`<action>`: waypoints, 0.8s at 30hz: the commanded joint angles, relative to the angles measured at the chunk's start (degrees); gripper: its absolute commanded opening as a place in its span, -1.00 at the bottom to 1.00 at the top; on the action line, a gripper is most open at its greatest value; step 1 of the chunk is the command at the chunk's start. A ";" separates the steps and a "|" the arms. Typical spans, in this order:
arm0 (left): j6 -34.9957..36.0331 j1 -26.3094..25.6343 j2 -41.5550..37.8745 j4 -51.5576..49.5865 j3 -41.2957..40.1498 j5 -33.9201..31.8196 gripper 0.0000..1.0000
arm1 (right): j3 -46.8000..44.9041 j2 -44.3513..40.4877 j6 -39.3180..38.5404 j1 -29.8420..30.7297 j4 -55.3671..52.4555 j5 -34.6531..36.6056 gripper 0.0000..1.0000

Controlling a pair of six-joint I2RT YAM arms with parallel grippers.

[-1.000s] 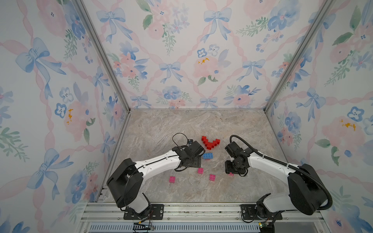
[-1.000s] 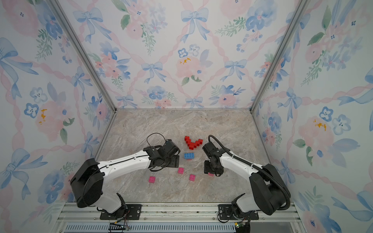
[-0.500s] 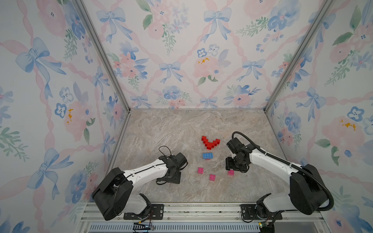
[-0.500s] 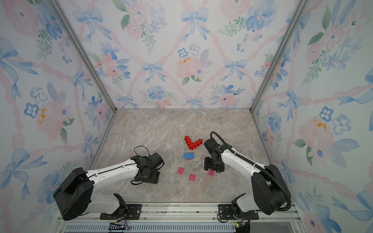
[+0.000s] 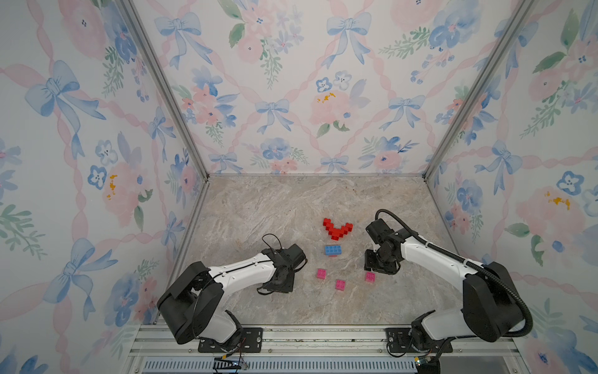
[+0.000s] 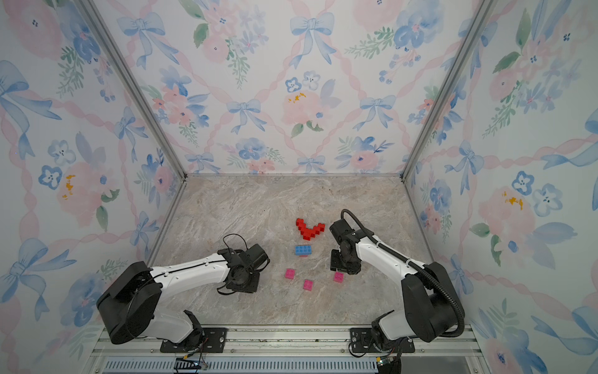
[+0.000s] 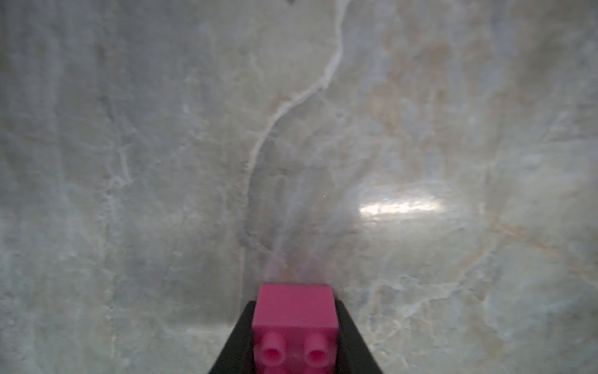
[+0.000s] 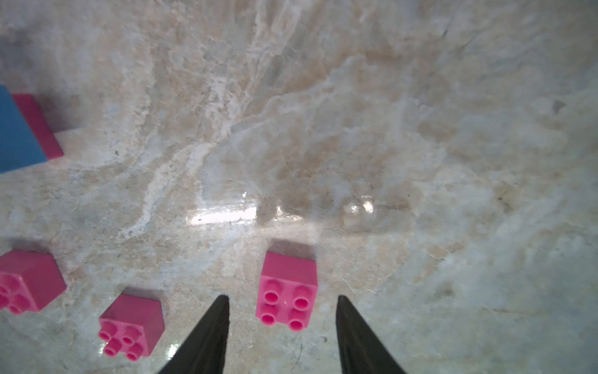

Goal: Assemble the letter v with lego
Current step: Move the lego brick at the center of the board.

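Swinging back from beside the blue brick [image 5: 333,250], the left gripper [image 5: 279,284] has clamped a pink brick [image 7: 293,307] in its jaws, studs facing back toward the wrist; whether it has left the marble top [image 7: 161,162] I cannot tell. Nearer than the blue brick and to its right, the right gripper [image 8: 281,302] stands with jaws apart astride a second pink brick [image 5: 370,277], not pinching it. With the red V [image 5: 337,229] just beyond the blue brick, the held brick, I judge, wants a straight, level lift, clear of the loose pink brick [image 5: 321,273] alongside.

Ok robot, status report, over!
Left gripper shut on pink brick. Right gripper open over another pink brick. Red V built. Nothing in the way.
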 commanded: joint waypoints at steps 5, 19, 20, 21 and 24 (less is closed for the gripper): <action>-2.18 -4.00 6.31 2.06 8.09 1.65 -0.50 | -1.23 -0.09 2.12 -0.60 -1.20 -1.16 0.06; 0.41 -5.06 12.62 3.76 14.01 3.06 0.13 | -3.37 2.24 4.23 0.40 1.09 -2.09 -0.08; 0.67 -5.02 12.59 3.77 14.46 3.06 0.21 | -3.22 2.59 4.31 0.60 1.26 -2.05 -0.09; 1.10 -4.89 12.56 3.75 14.92 3.21 0.29 | -3.26 2.86 4.40 0.84 1.39 -2.05 -0.10; 2.94 -3.90 12.02 3.59 16.46 3.91 0.46 | -3.19 3.46 4.82 1.34 1.61 -1.75 -0.16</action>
